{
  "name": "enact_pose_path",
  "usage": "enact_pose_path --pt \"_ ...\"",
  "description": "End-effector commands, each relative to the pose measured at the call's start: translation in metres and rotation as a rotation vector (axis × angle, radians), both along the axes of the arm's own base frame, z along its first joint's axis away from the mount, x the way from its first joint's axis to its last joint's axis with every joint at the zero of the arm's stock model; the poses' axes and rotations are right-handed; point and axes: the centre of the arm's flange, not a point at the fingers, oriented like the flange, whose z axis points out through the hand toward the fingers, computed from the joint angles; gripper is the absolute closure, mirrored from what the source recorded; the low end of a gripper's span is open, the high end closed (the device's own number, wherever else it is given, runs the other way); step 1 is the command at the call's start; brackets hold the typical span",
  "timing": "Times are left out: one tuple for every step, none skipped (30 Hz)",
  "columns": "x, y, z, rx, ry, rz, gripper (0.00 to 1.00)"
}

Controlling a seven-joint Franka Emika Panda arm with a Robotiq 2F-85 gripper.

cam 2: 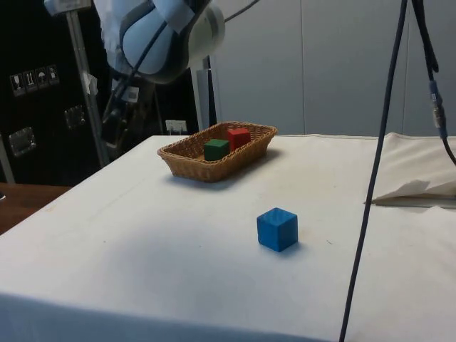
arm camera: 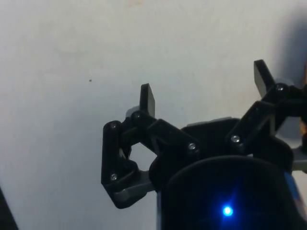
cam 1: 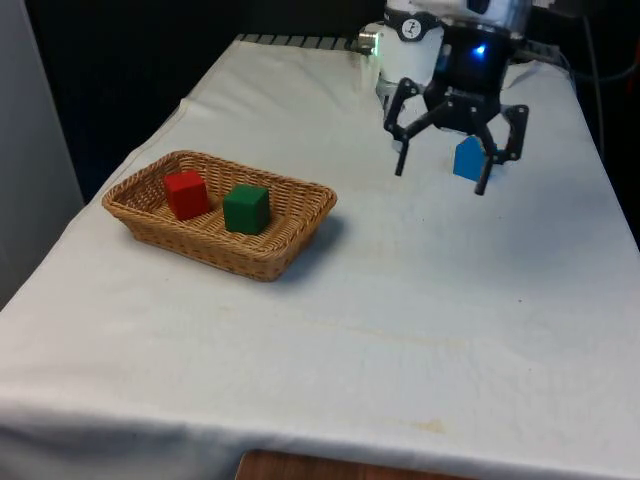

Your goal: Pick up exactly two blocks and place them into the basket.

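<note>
Red block (cam 1: 186,193) and green block (cam 1: 246,208) sit in the basket (cam 1: 291,238), so the open, empty claw (cam 1: 441,166) hovering over the tabletop looks done.

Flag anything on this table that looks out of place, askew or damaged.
Nothing stands out. The red block and green block sit upright inside the basket. The blue block rests flat on the cloth, outside it. The gripper hangs open and empty.

Two blocks (cam 1: 215,201) lie in the basket (cam 1: 300,196); a third block (cam 2: 276,229) sits apart.
</note>
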Motion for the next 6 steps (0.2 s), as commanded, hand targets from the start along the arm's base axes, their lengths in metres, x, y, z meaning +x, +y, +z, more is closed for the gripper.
enact_pose_path --pt "-0.001 0.007 -0.003 0.011 -0.001 -0.002 0.00" --pt "-0.001 0.010 -0.005 0.016 0.001 -0.002 0.00" --pt "-0.001 0.013 -0.006 0.023 0.001 -0.002 0.00" --pt "-0.001 0.015 -0.008 0.028 0.003 -0.001 0.00" --pt "-0.002 0.020 -0.012 0.041 0.007 -0.002 0.00" --pt "-0.002 0.017 -0.010 0.030 0.011 -0.003 0.00"
